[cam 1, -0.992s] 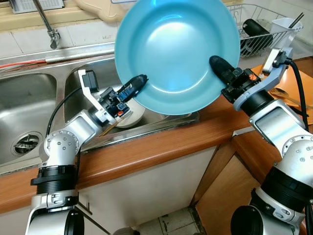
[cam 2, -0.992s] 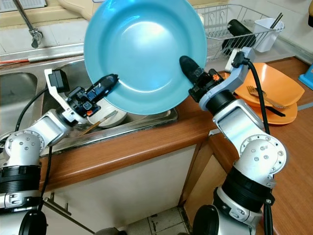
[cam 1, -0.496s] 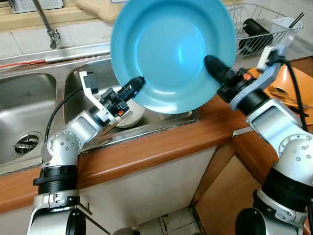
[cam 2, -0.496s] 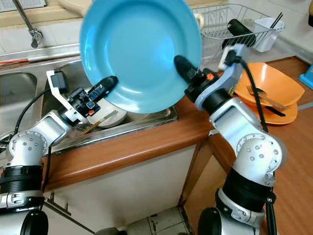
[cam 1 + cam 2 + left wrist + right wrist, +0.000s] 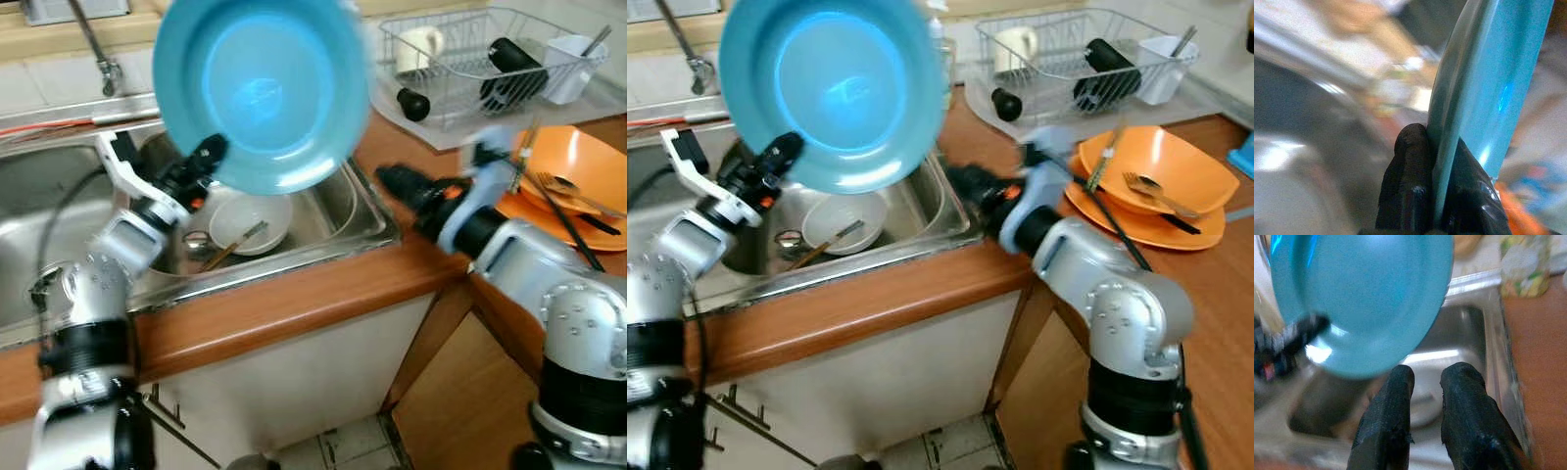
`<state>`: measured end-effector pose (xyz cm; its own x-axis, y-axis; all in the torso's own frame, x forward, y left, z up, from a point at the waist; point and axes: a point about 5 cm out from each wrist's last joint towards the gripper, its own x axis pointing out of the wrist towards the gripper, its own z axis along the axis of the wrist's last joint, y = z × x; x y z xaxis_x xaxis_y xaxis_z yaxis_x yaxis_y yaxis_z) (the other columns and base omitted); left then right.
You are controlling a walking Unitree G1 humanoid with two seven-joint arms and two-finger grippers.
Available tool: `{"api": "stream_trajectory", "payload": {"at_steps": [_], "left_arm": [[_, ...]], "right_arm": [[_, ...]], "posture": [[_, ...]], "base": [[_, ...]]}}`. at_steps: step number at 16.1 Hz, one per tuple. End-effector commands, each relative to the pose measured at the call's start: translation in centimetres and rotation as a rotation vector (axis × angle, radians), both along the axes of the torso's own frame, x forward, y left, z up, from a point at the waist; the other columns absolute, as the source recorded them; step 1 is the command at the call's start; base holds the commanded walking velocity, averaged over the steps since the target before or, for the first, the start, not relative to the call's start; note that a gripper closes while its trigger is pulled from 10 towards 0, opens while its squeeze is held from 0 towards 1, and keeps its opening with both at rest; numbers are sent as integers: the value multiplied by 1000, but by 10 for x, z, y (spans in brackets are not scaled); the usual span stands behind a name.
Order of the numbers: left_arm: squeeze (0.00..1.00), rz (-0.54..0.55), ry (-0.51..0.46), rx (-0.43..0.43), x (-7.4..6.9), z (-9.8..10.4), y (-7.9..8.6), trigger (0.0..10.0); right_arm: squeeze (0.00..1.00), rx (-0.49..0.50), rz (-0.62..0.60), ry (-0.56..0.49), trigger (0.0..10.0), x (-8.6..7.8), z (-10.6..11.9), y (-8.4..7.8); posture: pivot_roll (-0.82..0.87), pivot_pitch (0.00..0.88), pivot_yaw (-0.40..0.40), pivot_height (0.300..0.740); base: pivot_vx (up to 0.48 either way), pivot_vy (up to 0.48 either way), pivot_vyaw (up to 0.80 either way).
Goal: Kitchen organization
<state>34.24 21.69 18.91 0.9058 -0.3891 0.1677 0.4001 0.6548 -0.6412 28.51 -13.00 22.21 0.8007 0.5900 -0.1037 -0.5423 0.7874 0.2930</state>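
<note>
- The left claw (image 5: 201, 157) pinches the lower rim of the blue plate (image 5: 260, 88) between its two fingers — the left wrist view shows the rim wedged tight between them.
- The plate is held up on edge above the sink (image 5: 367, 220), its hollow face towards the room, with no other support.
- The right claw (image 5: 397, 181) hangs over the sink's right rim, apart from the plate; its fingers stand narrowly parted with nothing between them.
- In the basin below lies a white bowl (image 5: 250, 220) with what looks like a utensil across it, so washing-up is left there.
- On the table to the right sit stacked orange dishes (image 5: 568, 181) with a fork on top, and behind them a dish rack (image 5: 470, 59) holding a mug and dark items.
- My guess: the job is midway — one plate held up, not yet set down anywhere; the sink looks the likely next place for it.
</note>
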Motion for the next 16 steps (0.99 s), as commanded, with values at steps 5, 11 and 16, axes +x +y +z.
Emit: {"api": "stream_trajectory", "payload": {"at_steps": [5,11,16], "left_arm": [[0,179,201,219,12,-19,17,0],[0,154,405,271,19,-43,6,745],[0,90,516,321,21,-56,-4,10000]], "right_arm": [[0,-156,79,-36,10000,-8,-7,13],[0,-233,107,-35,10000,-8,-12,15],[0,-258,98,-15,10000,-7,-16,14]], "posture": [[-70,0,68,740],[-76,0,67,740],[-77,0,66,740]], "base": [[0,0,0],[0,0,0],[0,0,0]]}}
